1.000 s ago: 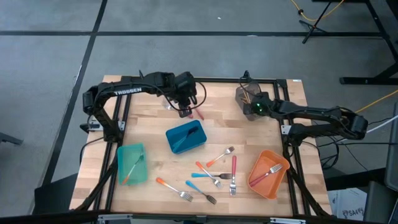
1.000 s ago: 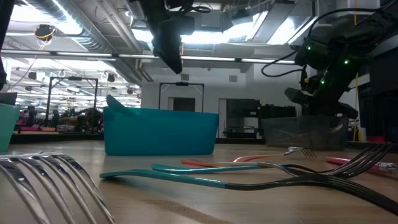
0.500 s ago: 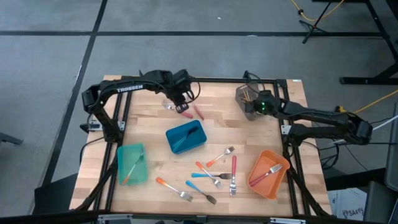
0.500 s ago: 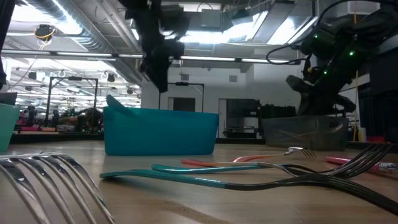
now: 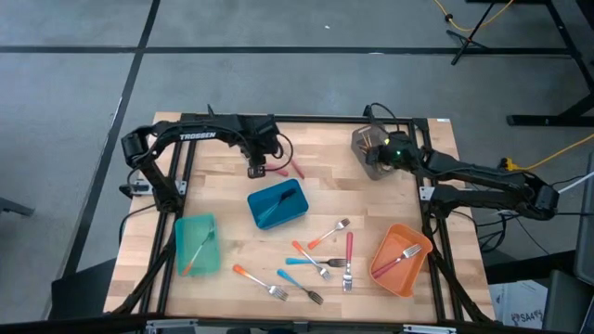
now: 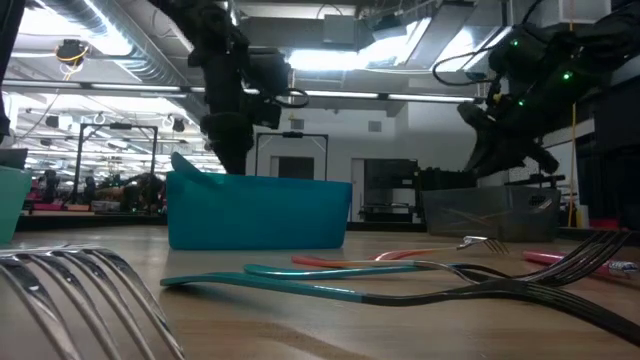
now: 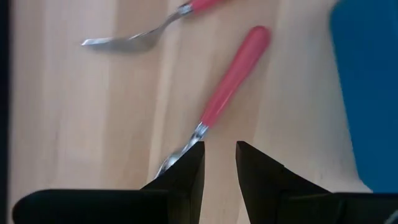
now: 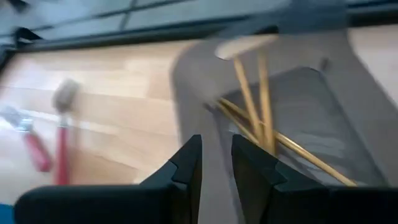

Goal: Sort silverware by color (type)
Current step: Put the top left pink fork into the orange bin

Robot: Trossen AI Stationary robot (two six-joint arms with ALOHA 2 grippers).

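Observation:
Two red-handled forks lie flat on the wood at the far middle; one [image 7: 233,81] runs toward my left gripper [image 7: 219,165], the other [image 7: 143,34] lies beyond it. My left gripper [image 5: 257,170] points down just over them, open by a narrow gap with bare wood showing between its fingers. The nearer fork's head passes behind one finger. My right gripper [image 8: 216,163] hovers above the grey bin [image 5: 371,148], open by a narrow gap and holding nothing. Gold utensils [image 8: 261,106] lie in that bin.
A blue bin [image 5: 277,204] with blue-handled pieces stands next to my left gripper. A teal bin [image 5: 197,244] is at the near left and an orange bin [image 5: 401,258] holding a fork at the near right. Several loose forks [image 5: 320,260] lie in the near middle.
My left gripper has come down toward the table and shifted toward its left edge, rolling at the wrist, ending just over the red-handled forks. My right gripper has risen a little over the grey bin and tipped up. Nothing on the table has moved.

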